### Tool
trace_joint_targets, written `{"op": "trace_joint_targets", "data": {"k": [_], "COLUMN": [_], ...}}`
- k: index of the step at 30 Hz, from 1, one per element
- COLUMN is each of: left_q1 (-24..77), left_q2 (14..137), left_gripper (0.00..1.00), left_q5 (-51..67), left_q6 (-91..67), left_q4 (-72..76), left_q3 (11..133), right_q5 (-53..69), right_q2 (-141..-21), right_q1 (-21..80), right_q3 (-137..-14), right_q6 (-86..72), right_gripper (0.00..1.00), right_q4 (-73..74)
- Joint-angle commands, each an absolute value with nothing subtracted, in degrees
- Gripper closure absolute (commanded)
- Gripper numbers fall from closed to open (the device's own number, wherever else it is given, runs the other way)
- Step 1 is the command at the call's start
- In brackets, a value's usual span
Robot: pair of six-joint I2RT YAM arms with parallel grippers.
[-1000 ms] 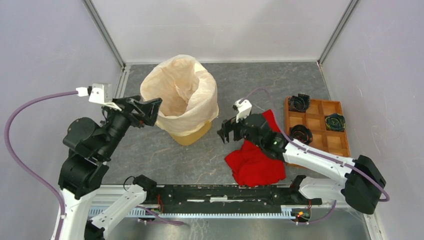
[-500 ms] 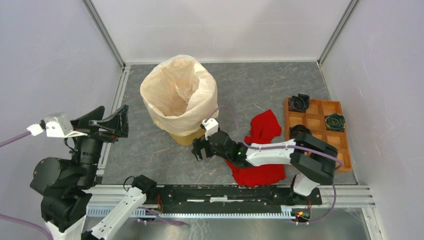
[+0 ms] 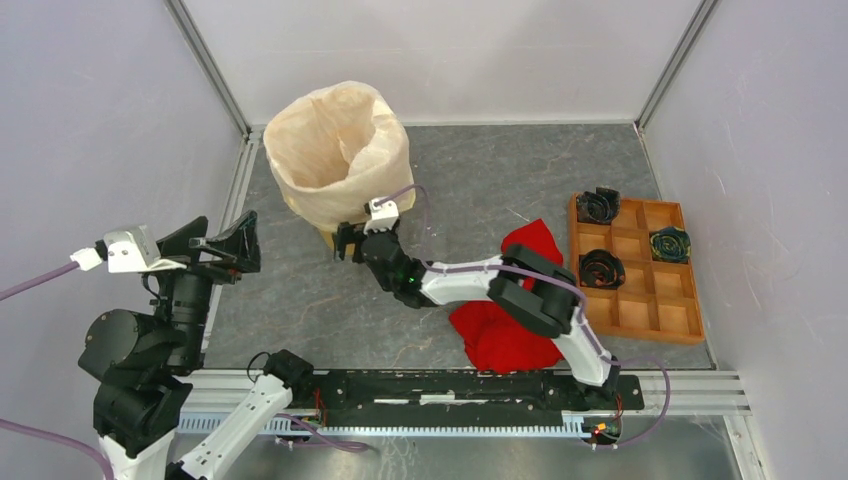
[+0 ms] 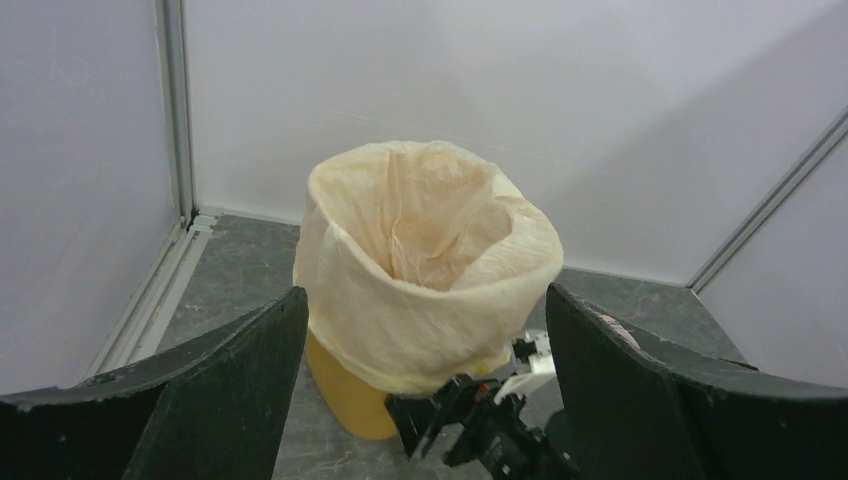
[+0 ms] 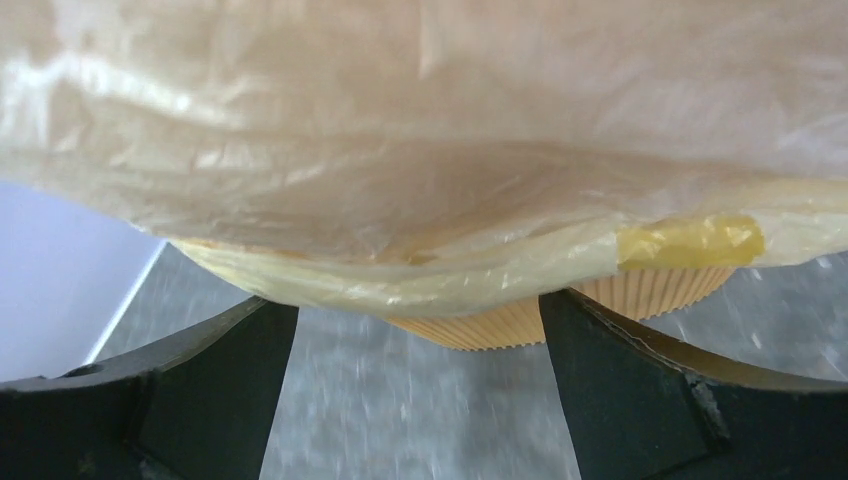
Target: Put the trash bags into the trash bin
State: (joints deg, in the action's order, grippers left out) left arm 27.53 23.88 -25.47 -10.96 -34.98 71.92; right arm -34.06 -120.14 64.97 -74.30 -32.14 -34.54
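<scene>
The cream-white translucent trash bag (image 3: 335,150) is draped over the yellow-orange trash bin (image 3: 326,238), lining its mouth and hanging down over most of its wall. Only the bin's lower body (image 4: 345,390) shows under the film. My right gripper (image 3: 345,240) is open, low at the bin's near base, its jaws in front of the ribbed wall (image 5: 640,295) just under the bag's hem (image 5: 400,290). My left gripper (image 3: 222,238) is open and empty, well to the left of the bin and facing it, with the bag (image 4: 430,270) framed between its fingers.
A red cloth heap (image 3: 510,310) lies under the right forearm. Right of it stands a brown wooden compartment tray (image 3: 673,285) holding black coiled items. Walls close in the back and both sides. The arm rail runs along the near edge.
The right gripper swung left from the red cloth to the bin's near base. Bin and bag shifted toward the back left. The left gripper drew back from the bag to the left.
</scene>
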Motion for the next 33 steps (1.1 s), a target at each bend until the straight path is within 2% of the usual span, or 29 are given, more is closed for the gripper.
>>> {"op": "trace_joint_targets", "data": {"k": [1,7,15,23,33], "left_q1": [28.1,28.2,28.2,28.2,28.1], "left_q2": [22.9,22.8,22.9,24.4,27.5], "left_gripper": [0.06,0.06,0.06,0.06,0.05], "left_q5": [-27.4,-26.9,-27.0,-24.2,-22.6], "left_q6": [-7.0,-7.3,-7.7,-12.1,-18.1], "left_q4": [-32.9,-33.2,-32.8,-31.6,-30.9], "left_q3": [71.0,70.2,68.9,68.2,68.6], "right_q5": [-39.6,-36.2,-24.0,-23.2,-13.7], "right_q2": [-130.0,-146.1,-158.7,-159.1,-137.7], "right_q1": [61.5,57.8,54.6,52.6,52.5], "right_q3": [-90.0,-114.5,-131.7,-133.5,-113.9], "right_q6": [-29.7,-24.4,-24.1,-24.3,-18.8], "right_gripper": [0.03,0.04,0.03,0.02,0.02], "right_q4": [-36.8,-30.9,-31.4,-31.6,-25.6]}}
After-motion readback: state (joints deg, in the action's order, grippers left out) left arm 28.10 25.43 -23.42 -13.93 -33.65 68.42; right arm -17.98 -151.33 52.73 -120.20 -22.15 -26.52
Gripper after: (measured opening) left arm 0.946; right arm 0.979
